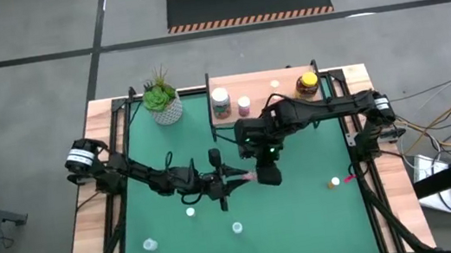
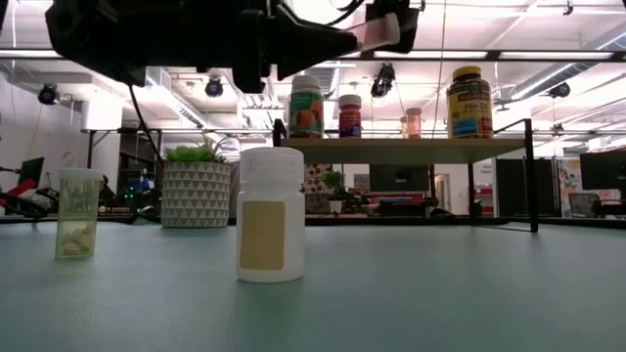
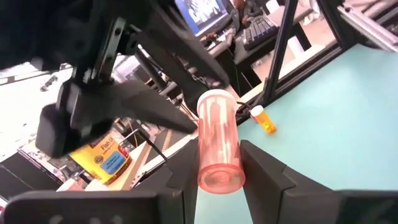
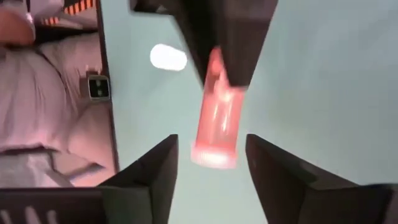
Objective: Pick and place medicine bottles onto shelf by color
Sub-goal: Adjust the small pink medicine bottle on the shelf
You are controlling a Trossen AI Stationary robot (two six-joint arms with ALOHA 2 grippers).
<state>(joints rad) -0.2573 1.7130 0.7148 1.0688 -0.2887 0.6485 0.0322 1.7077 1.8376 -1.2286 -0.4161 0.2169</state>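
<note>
Far left in the low view: clear greenish bottle (image 2: 78,213) upright on the green bench (image 1: 308,220), pale tablets inside. Beside it, potted plant (image 2: 196,186) in a patterned white pot. Nearer the camera, white bottle (image 2: 270,215) upright, its tan label blank.

On the shelf (image 2: 401,150), four bottles upright in a row:
- white-capped bottle (image 2: 306,108) with a green label and fruit artwork, text too small to read
- purple-labelled bottle (image 2: 349,115), print unreadable
- small pinkish bottle (image 2: 413,122) further back
- amber jar (image 2: 469,102) with yellow lid, large words looking like "Fish Oil", hard to confirm

Above mid-bench, left tool (image 3: 221,165) pinching the pink bottle (image 3: 219,140) between both fingers, bottle lifted clear of the surface. Right tool (image 4: 211,146) at the bottle's other end, fingers spread wide on either side and not touching it. From above, both tools meeting just below the shelf, the bottle between them.

Bench surface green, framed in light wood and black rails. Loose on it: three small white-capped bottles at lower left, and an orange bottle (image 1: 334,183) towards the right edge.

Beyond the bench: grey floor, black mat (image 1: 249,3) with striped edges, ceiling strip lights, monitors, cables at right. Yellow package (image 3: 106,158) in the left wrist view, writing illegible. Arm bodies cut off at the top of the low view.
</note>
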